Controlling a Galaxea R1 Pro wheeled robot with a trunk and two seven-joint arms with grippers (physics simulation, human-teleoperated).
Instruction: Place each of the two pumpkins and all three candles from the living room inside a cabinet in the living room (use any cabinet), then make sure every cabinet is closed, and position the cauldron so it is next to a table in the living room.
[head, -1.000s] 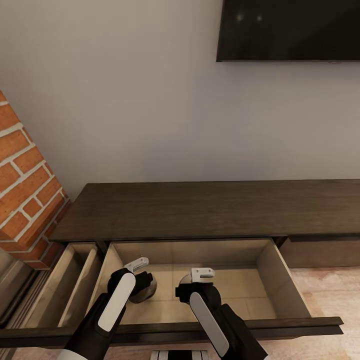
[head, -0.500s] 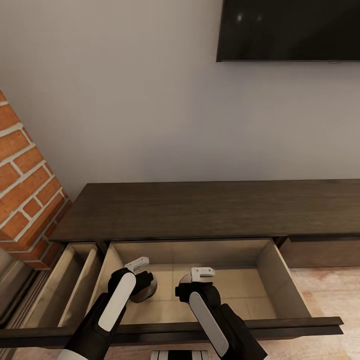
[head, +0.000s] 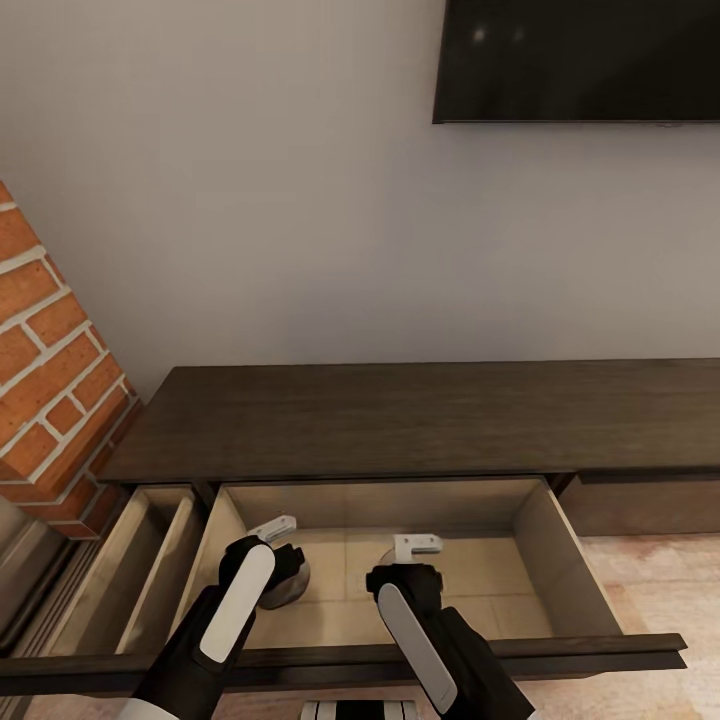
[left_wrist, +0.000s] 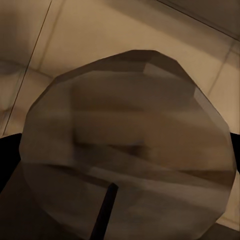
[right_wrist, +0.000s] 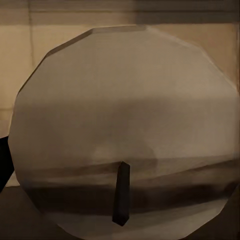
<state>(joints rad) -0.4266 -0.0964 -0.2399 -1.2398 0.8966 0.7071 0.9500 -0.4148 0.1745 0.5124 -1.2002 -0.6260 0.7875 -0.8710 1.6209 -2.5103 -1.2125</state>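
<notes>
The cabinet (head: 400, 420) stands against the wall with its middle drawer (head: 560, 560) pulled open, pale wood inside. Both grippers reach down into that drawer. My left gripper (head: 272, 562) is shut on a grey candle (head: 290, 588), whose cream top and dark wick show up close in the left wrist view (left_wrist: 130, 145). My right gripper (head: 402, 566) is shut on another candle (head: 387, 556), mostly hidden by the wrist; the right wrist view shows its pale top and wick (right_wrist: 125, 125). Pumpkins, cauldron and table are out of view.
A second, narrower drawer (head: 150, 560) stands open to the left. A brick wall (head: 50, 380) rises at the far left. A dark TV (head: 580, 60) hangs on the wall above. The open drawer's dark front (head: 560, 650) runs across just before my arms.
My right gripper has shifted slightly to the right inside the drawer, carrying its candle. The left gripper has barely moved.
</notes>
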